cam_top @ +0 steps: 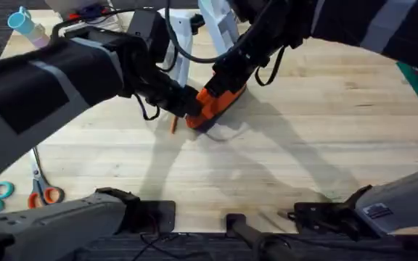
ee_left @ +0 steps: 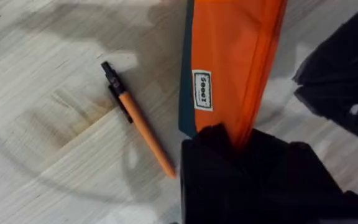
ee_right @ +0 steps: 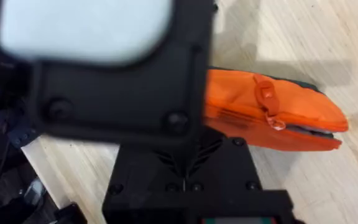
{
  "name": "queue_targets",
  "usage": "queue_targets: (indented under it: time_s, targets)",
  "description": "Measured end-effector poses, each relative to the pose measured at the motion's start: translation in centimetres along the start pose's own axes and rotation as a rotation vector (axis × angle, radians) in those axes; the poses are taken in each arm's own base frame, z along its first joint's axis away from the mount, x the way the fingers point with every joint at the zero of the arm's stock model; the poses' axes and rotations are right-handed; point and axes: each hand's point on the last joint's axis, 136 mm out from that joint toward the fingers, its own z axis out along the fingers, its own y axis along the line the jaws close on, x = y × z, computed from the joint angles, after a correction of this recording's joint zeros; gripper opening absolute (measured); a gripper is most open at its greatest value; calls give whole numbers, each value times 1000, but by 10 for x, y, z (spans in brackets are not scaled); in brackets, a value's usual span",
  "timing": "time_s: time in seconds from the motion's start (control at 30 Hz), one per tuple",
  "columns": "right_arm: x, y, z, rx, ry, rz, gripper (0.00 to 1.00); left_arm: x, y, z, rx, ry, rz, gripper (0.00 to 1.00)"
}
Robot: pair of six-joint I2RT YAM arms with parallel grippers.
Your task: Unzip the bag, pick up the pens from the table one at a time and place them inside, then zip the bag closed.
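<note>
Overhead: bag (cam_top: 215,107) mid-table (cam_top: 303,145), left gripper (cam_top: 189,104) and right gripper (cam_top: 227,80) meeting at it; scissors (cam_top: 43,190) at lower left. Left wrist: fingers clamped on bag's (ee_left: 235,62) end, pen (ee_left: 138,118) lying just beside. Right wrist: bag (ee_right: 272,118) with zipper pull (ee_right: 267,102); right grip unreadable

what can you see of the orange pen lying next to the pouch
The pen is thin, with a plain orange barrel and a black clipped end. It looks like plastic. It lies flat on the light wooden table, beside the bag and apart from it, slanting relative to the bag's long edge, black end pointing away from the left gripper. Nothing touches it but the table. In the overhead view it shows as a short orange sliver.
</note>
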Motion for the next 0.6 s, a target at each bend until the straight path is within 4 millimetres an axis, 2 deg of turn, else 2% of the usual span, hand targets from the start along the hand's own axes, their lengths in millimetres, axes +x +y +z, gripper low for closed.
queue_targets:
  time_s: [0.33, 0.43, 0.6]
  targets:
    - [-1, -1, -5, 5, -11, -12, 30, 0, 0, 0, 0, 0, 0, 42]
    - [-6, -3, -22, 23, -53, -16, 30, 0, 0, 0, 0, 0, 0, 42]
    - [-11, -14, -62, 74, -146, -12, 30, 0, 0, 0, 0, 0, 0, 42]
